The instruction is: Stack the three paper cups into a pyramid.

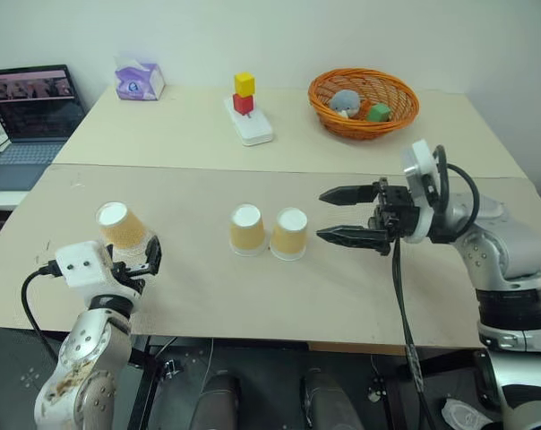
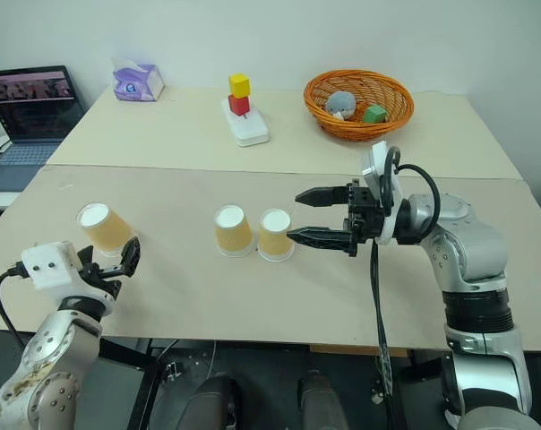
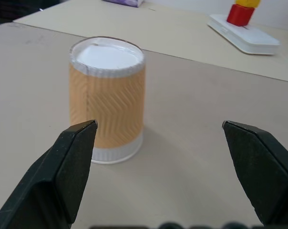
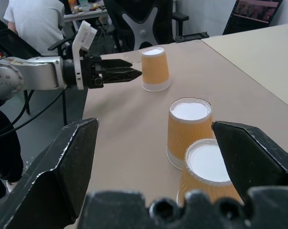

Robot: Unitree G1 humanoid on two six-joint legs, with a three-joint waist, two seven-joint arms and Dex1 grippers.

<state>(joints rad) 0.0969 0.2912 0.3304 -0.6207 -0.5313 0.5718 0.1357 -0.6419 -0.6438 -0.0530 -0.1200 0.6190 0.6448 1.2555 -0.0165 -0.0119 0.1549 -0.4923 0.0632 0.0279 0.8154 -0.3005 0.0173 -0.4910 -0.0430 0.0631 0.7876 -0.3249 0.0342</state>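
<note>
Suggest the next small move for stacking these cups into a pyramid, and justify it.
Probably ease the open left claw forward around the lone cup and close. That cup stands upside down, apart and ungripped in front of that claw, while the two other cups already sit side by side as a base, the open right claw beside them.

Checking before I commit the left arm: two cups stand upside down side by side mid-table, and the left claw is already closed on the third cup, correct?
Not quite. The left claw is open, its fingers apart with the third cup standing free just beyond them, as the left wrist view shows. The two cups do stand upside down side by side mid-table.
</note>
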